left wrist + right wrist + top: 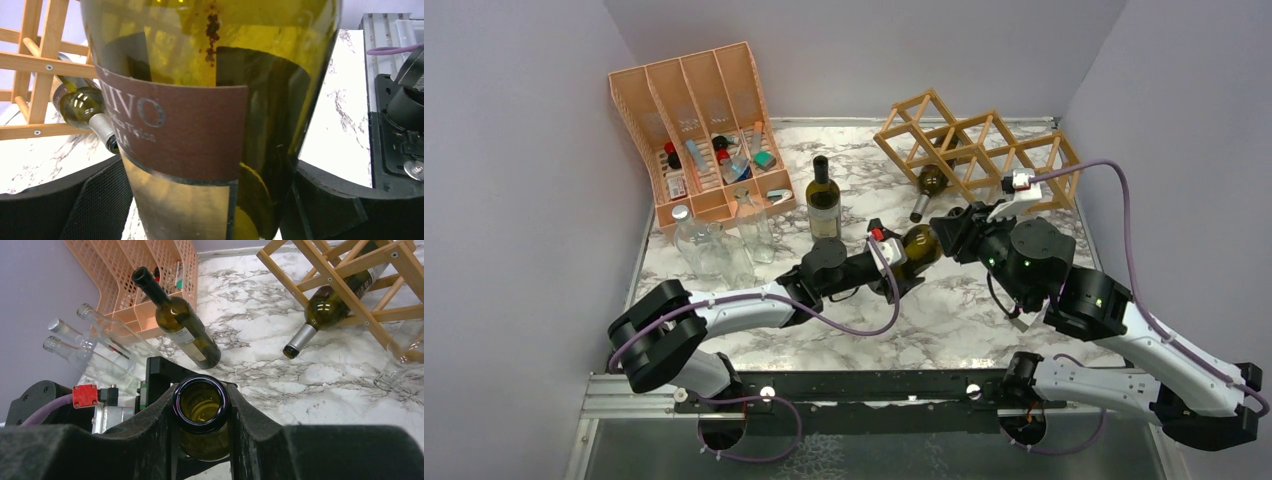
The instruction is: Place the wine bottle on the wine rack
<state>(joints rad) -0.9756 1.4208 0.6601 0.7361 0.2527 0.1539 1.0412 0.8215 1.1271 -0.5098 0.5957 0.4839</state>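
1. Left gripper [902, 262]: closing on the body of the wine bottle [921, 248], one black finger [100, 200] on each side of the maroon label.
2. Right gripper [946, 234]: clamped on the neck of the same bottle. The open mouth sits between its two fingers [250, 432].
3. Wine bottle position: held roughly upright between the two grippers, over the middle of the marble table [964, 310], just near-left of the wine rack [984, 145] and not in any cell.
4. Farther left, a second wine bottle [824, 200] stands upright, with clear glass bottles [714, 248] grouped at its left.
5. The wine rack stands at the far right. One lower cell holds a dark green bottle [931, 182] (neck pointing near-left, out of the frame).
6. An orange-pink slotted organiser [694, 110] occupies the far left corner.
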